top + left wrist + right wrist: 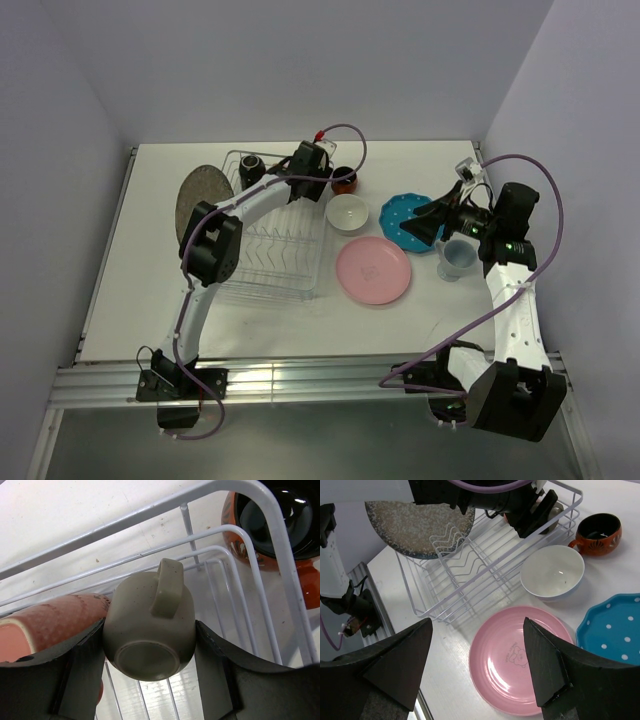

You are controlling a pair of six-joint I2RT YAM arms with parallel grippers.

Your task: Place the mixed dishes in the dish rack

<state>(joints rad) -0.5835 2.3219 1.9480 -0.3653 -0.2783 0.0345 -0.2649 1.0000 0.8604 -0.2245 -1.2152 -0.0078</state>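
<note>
- Top external view: white table (130,300) lies under the dish rack (270,270), pale walls (300,60) behind.
- Left claw (150,655) holds a grey-beige mug (145,615) over the dish rack.
- Right claw (477,630) gapes wide, right of it.

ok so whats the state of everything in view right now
left gripper: shut on grey-beige mug over dish rack
pink mug: on its side in rack
black mug: in rack
grey speckled plate: on edge at rack's end
dark-red mug: upright on table
white bowl: upright, empty
pink plate: flat on table
teal dotted plate: flat on table
pale blue mug: upright on table
right gripper: open, empty
</note>
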